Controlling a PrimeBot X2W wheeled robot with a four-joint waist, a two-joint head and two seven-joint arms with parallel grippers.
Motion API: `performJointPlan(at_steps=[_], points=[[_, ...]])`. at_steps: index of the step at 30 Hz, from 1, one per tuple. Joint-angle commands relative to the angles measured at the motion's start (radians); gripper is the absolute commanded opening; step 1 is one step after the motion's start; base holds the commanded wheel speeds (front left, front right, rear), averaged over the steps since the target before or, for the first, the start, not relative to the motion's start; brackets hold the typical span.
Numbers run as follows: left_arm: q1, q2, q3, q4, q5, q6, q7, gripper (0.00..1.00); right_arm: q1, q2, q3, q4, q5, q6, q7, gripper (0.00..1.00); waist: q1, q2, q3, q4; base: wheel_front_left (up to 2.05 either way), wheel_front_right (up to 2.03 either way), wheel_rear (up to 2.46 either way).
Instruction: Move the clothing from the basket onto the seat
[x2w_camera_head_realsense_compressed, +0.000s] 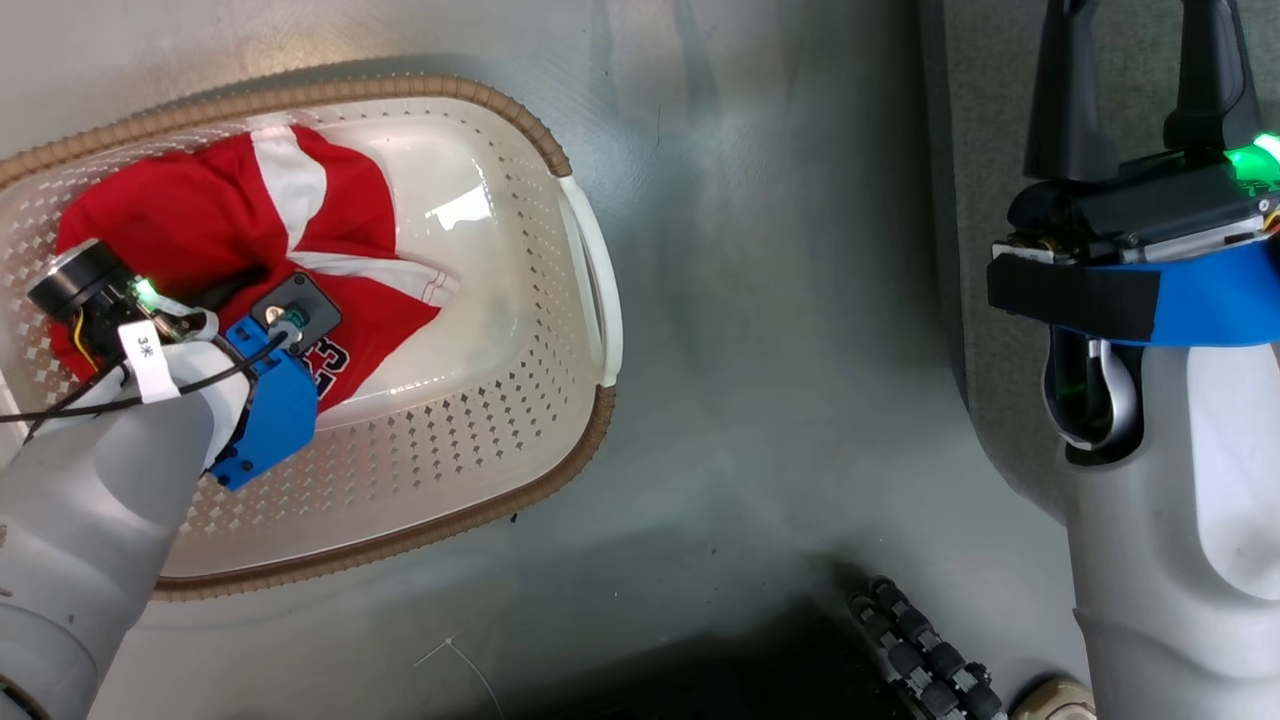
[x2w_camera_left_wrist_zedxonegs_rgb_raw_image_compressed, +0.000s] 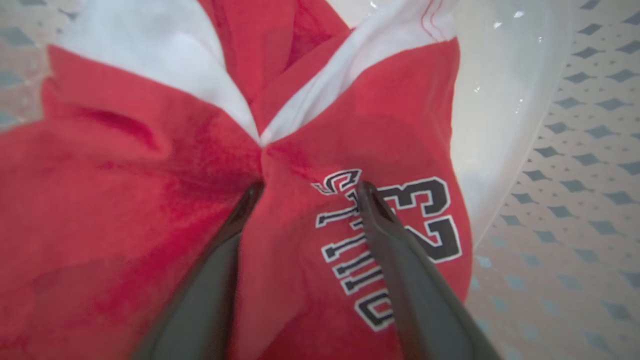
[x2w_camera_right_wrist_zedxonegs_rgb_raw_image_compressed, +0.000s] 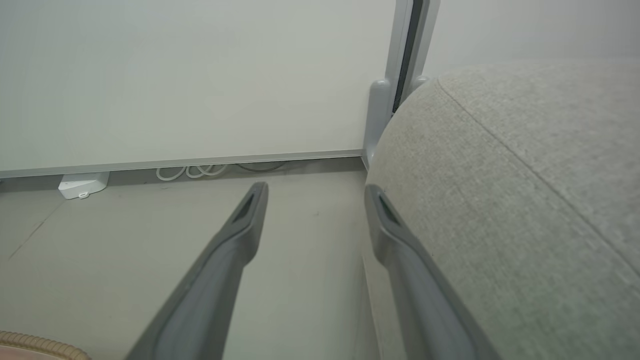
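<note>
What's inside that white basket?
Red clothing with white trim and BULLS 23 lettering lies in the basket, the left hand open on it. What lies beneath the fabric is covered.

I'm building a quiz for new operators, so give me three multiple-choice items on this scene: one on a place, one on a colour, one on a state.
1. Where is the clothing?
A. lifted in the air
B. inside the basket
C. outside the basket

2. What colour is the basket's rim?
A. blue
B. black
C. brown

3. How is the left claw?
A. open
B. shut on the rim
C. shut, empty

Key:
1 B, the clothing lies within the perforated walls.
2 C, a brown woven-look band rings the top.
3 A, its fingers stand apart, tips against the clothing.
</note>
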Motion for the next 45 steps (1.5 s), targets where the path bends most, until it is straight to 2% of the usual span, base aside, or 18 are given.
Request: performJointPlan(at_steps=[1, 2, 3, 4, 15, 23, 38, 45], points=[[-0.012, 0.003, -0.003, 0.008, 0.001, 0.001, 0.010, 1.00, -0.012, 0.002, -0.003, -0.004, 0.003, -0.001, 0.000, 1.00, -0.0001, 0.0000, 0.008, 0.001, 0.00, 0.00, 0.00], [-0.012, 0.001, -0.003, 0.010, 0.005, 0.001, 0.016, 0.84, -0.012, 0.002, -0.004, -0.003, 0.003, -0.001, 0.000, 1.00, -0.0001, 0.0000, 0.010, 0.001, 0.00, 0.00, 0.00], [-0.013, -0.001, -0.003, 0.011, 0.005, 0.001, 0.020, 0.35, -0.012, 0.002, -0.004, -0.003, 0.004, -0.001, 0.000, 1.00, -0.0001, 0.0000, 0.011, 0.002, 0.00, 0.00, 0.00], [-0.014, -0.002, -0.003, 0.012, 0.004, 0.001, 0.022, 0.00, -0.012, 0.002, -0.004, -0.002, 0.004, -0.001, 0.000, 1.00, -0.0001, 0.0000, 0.012, 0.002, 0.00, 0.00, 0.00], [0.013, -0.027, -0.003, -0.003, -0.010, 0.001, 0.012, 0.00, 0.001, 0.002, -0.011, 0.015, 0.005, -0.001, 0.000, 1.00, -0.0001, 0.0000, -0.027, 0.008, 0.00, 0.00, 0.00], [0.048, -0.068, -0.003, -0.036, -0.048, 0.001, -0.040, 0.00, 0.026, 0.002, -0.015, 0.035, -0.002, -0.001, 0.000, 1.00, -0.0001, 0.0000, -0.100, 0.035, 0.00, 0.00, 0.00], [0.153, -0.154, -0.001, -0.130, -0.189, 0.001, -0.141, 0.00, 0.121, 0.001, -0.030, 0.094, -0.028, -0.001, 0.000, 1.00, -0.0001, 0.0000, -0.350, 0.112, 0.00, 0.00, 0.00], [0.217, -0.151, 0.082, -0.263, -0.220, 0.001, -0.145, 0.00, 0.201, 0.001, -0.053, 0.127, -0.046, -0.001, 0.000, 1.00, -0.0001, 0.0000, -0.491, 0.151, 0.00, 0.00, 0.00]])
